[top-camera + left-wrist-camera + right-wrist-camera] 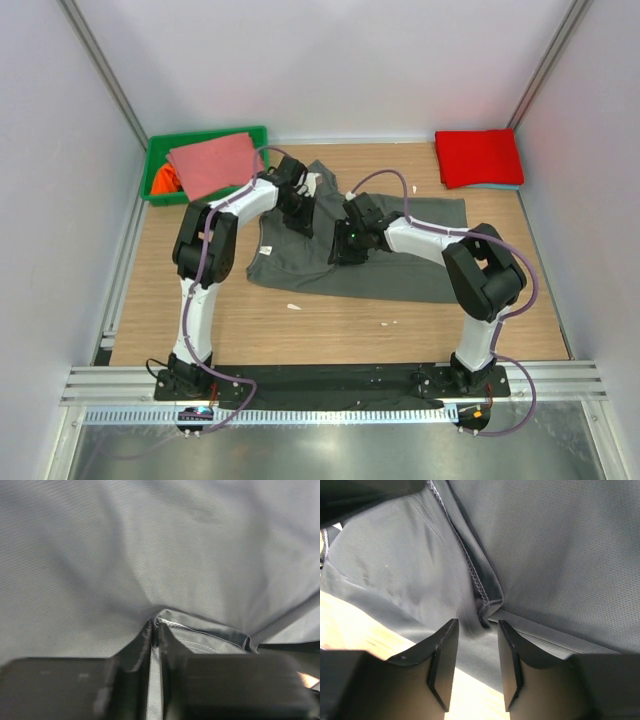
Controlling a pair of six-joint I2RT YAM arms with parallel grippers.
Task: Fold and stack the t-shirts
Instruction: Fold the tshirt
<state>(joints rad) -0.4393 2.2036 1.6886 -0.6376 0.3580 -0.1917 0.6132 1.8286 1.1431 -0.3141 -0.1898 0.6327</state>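
Observation:
A dark grey t-shirt (400, 262) lies spread and partly folded on the middle of the wooden table. My left gripper (297, 215) is shut on a pinched fold of the grey t-shirt (150, 555) near its upper left part; the cloth shows clamped between the fingers in the left wrist view. My right gripper (345, 250) is open just above the grey t-shirt (545, 540), its fingers (445, 655) either side of a stitched hem corner. A folded red t-shirt (479, 156) lies at the back right on a light-blue one (505, 187). A salmon-pink t-shirt (212, 162) and an orange one (165, 180) are in the bin.
The green plastic bin (205, 137) stands at the back left. Small white scraps (388, 322) lie on the wood near the front. White walls close the table on three sides.

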